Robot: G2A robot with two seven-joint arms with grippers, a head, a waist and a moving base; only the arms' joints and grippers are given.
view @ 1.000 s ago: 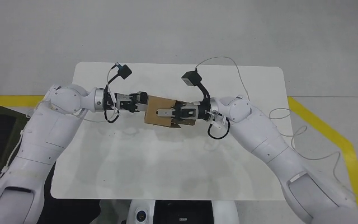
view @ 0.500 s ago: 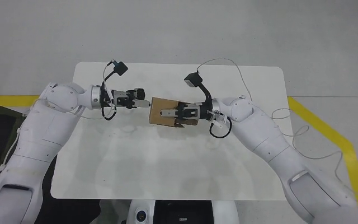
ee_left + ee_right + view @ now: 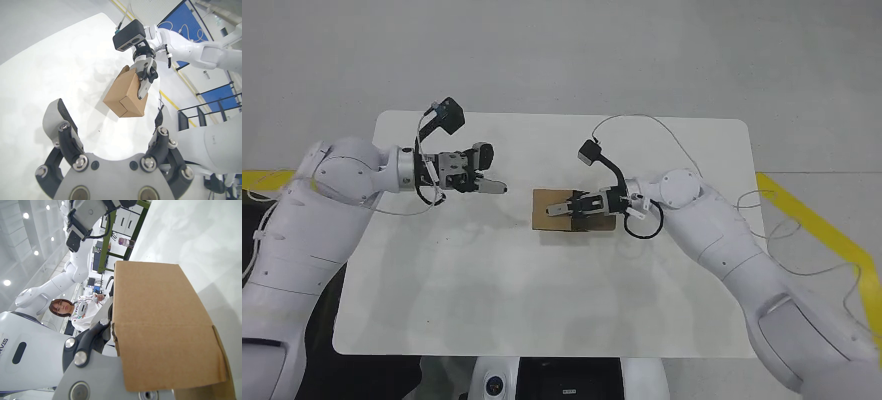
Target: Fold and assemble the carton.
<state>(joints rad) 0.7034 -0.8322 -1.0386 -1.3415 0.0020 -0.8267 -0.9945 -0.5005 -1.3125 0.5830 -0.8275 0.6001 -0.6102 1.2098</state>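
The brown carton [image 3: 547, 196] is folded into a box shape near the middle of the white table [image 3: 542, 300]. My right gripper [image 3: 560, 210] is shut on one of its walls, coming in from the right. In the left wrist view the carton [image 3: 122, 94] is tilted, its interlocked end flaps closed and facing the camera, with the right gripper [image 3: 143, 89] pinching its upper wall. In the right wrist view the carton [image 3: 160, 323] has one dark finger [image 3: 108, 313] beside it. My left gripper [image 3: 492, 170] [image 3: 110, 111] stands open and empty, apart from the carton on its left.
The table's front half is bare. A thin cable [image 3: 642, 110] loops over the back of the table from the right arm. Yellow floor tape [image 3: 812, 225] runs past the table's right edge.
My left gripper has drawn back to the left, away from the carton, and now stands open. The right gripper has carried the carton a little to the right and toward the table's front.
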